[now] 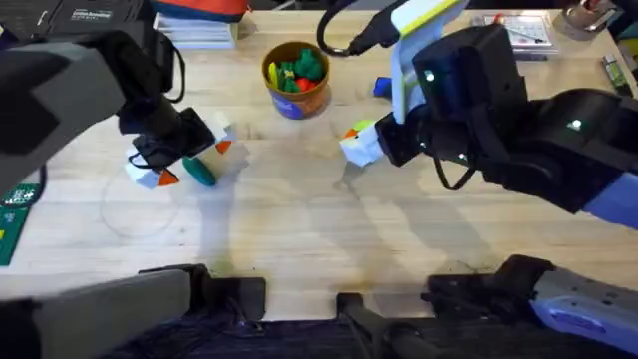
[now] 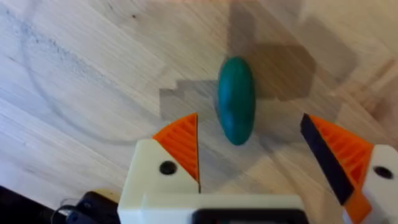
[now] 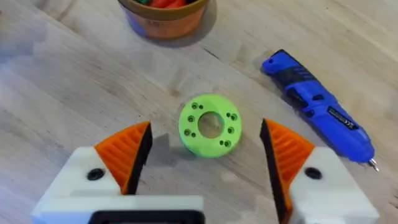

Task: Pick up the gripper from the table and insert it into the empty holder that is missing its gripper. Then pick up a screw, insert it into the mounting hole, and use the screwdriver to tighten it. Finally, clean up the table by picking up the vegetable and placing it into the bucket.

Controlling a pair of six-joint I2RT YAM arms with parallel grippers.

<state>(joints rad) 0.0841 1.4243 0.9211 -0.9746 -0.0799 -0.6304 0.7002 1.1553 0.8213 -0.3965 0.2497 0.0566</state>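
Observation:
The dark green vegetable lies on the wooden table between the orange-padded fingers of my left gripper, which is open just above it. From overhead the vegetable sits at the left gripper. The orange bucket with a blue band stands at the back centre. My right gripper hangs open over a lime green ring, with the blue screwdriver lying beside it. Overhead, the right gripper is right of the bucket. The loose gripper, holder and screw are out of view.
Bright green and orange toy vegetables fill the bucket. Books and boxes line the table's far edge, and a green board lies at the left edge. Bare wood stretches across the middle and front.

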